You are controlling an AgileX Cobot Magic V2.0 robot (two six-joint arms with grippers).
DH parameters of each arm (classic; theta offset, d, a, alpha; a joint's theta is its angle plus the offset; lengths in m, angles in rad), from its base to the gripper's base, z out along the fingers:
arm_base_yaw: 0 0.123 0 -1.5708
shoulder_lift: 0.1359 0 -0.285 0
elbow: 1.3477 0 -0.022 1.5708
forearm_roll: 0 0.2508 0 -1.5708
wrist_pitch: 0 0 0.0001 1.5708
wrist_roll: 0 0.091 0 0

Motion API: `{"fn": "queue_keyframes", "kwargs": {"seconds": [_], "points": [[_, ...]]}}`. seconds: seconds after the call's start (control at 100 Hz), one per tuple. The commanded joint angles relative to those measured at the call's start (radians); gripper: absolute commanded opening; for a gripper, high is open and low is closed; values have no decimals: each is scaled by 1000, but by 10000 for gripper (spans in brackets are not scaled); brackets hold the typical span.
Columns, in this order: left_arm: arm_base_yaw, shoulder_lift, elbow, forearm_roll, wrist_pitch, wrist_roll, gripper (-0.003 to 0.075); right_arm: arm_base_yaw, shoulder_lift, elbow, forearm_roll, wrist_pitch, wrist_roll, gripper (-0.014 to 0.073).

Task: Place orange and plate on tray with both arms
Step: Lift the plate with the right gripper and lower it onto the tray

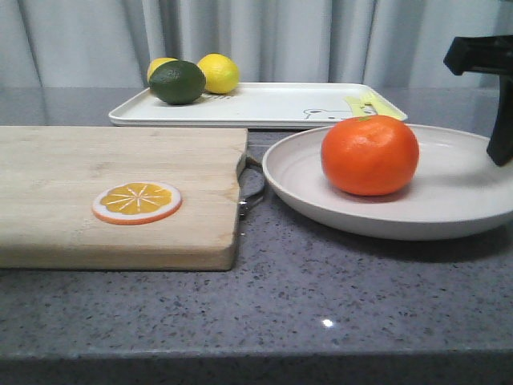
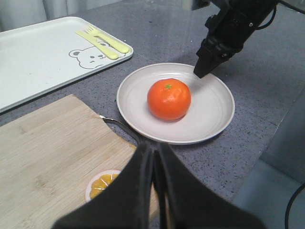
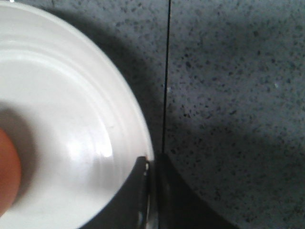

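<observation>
The orange [image 1: 369, 154] sits on the off-white plate [image 1: 457, 188], left of its middle, on the grey counter. It also shows in the left wrist view [image 2: 168, 98]. My right gripper [image 3: 153, 160] is shut on the plate's rim [image 3: 138, 129], one finger inside and one outside; it shows in the left wrist view [image 2: 197, 72] at the plate's edge [image 2: 214, 102]. My left gripper [image 2: 155, 148] is shut and empty, above the cutting board's corner, apart from the plate. The cream tray [image 1: 264, 104] with a bear drawing lies behind the plate.
A wooden cutting board [image 1: 96, 184] with an orange slice disc [image 1: 136, 201] lies left of the plate, its metal handle [image 1: 252, 188] near the rim. Two lemons [image 1: 218, 72], a lime [image 1: 176, 82] and yellow cutlery [image 1: 373, 104] lie on the tray.
</observation>
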Motion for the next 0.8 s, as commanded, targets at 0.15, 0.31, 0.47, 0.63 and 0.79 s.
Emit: {"fn": "queue_keyframes", "kwargs": {"seconds": [0.15,0.31,0.47,0.63,0.79], "points": [[2,-3,-26,-5,-70,3,-20,-4,-15,-175,40,9,4,-69],[2,-3,-26,-5,-72,3,-20,-4,57,-301,42,30,2,-69],[2,-3,-26,-5,-72,3,-20,-4,167,-455,85,54,-21,-69],[2,-3,-26,-5,-72,3,-20,-4,301,-648,133,95,-57,-69],[2,-3,-26,-5,-72,3,-20,-4,444,-873,134,163,-57,-69]]}}
